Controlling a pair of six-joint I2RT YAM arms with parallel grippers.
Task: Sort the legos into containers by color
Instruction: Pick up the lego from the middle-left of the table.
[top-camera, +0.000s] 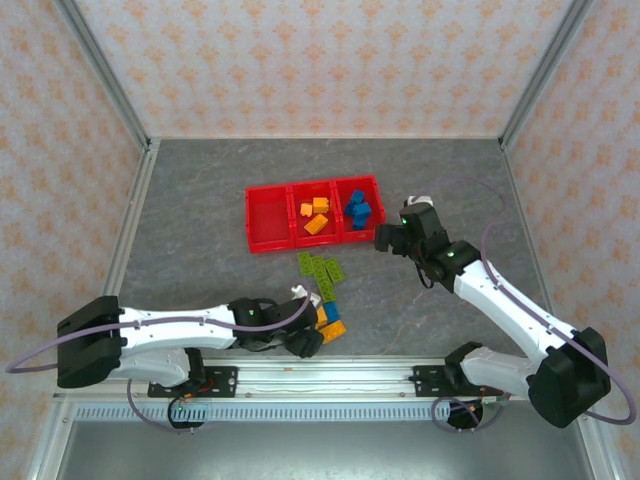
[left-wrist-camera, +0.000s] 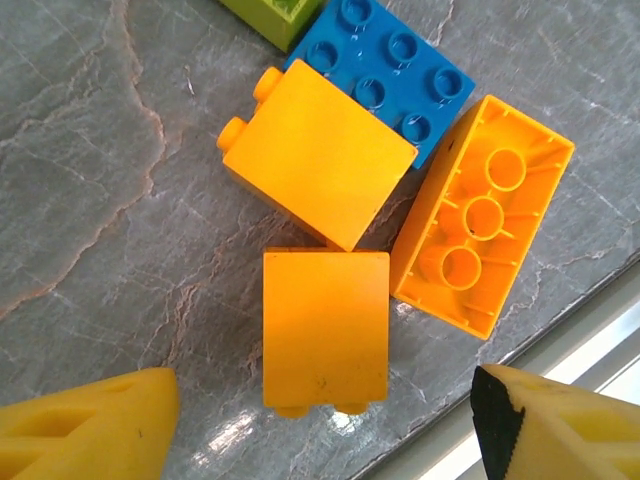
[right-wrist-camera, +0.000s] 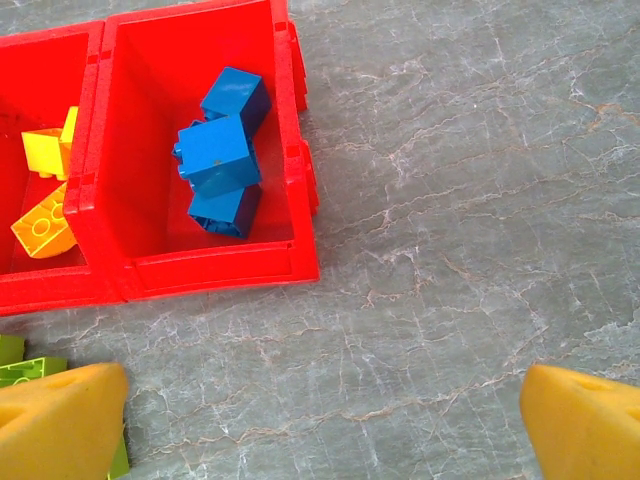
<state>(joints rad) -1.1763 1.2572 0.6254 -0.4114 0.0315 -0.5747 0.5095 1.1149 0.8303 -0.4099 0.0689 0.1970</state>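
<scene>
Grey stone-patterned table (top-camera: 200, 200), closed on three sides by walls (top-camera: 320, 60) with a pale flower pattern, with a metal rail (top-camera: 330, 375) along the near edge. Left arm (top-camera: 170, 335) stretched low along this near edge toward the right; right arm (top-camera: 505, 305) reaching from its base toward the far side and to the left. Toward the far middle of the table, the red tray (top-camera: 268, 222) of three joined compartments: left compartment bare, middle one with a few orange bricks (top-camera: 315, 215), right one with three blue bricks (right-wrist-camera: 220, 150) piled together. Right hand (right-wrist-camera: 322, 425) above bare table just beside the right end of the tray, its yellow fingers (right-wrist-camera: 60, 420) spread wide, nothing between them. Left hand (left-wrist-camera: 320, 430) low over a small group of bricks near the rail, also opened wide, fingers (left-wrist-camera: 90, 430) on each side of a lone orange brick (left-wrist-camera: 325, 325) and apart from it on both sides. Between the tray and this near group, several green bricks (top-camera: 322, 268) lying close together on the table. In the near group, beyond the lone brick: a long orange brick (left-wrist-camera: 480, 225) with its hollow underside up, a second orange brick (left-wrist-camera: 315, 150) on its side with studs pointing left, pressed close against a single blue brick (left-wrist-camera: 385, 70) with studs up. At the far edge of the left wrist view, only the corner of one green brick (left-wrist-camera: 275, 15).
</scene>
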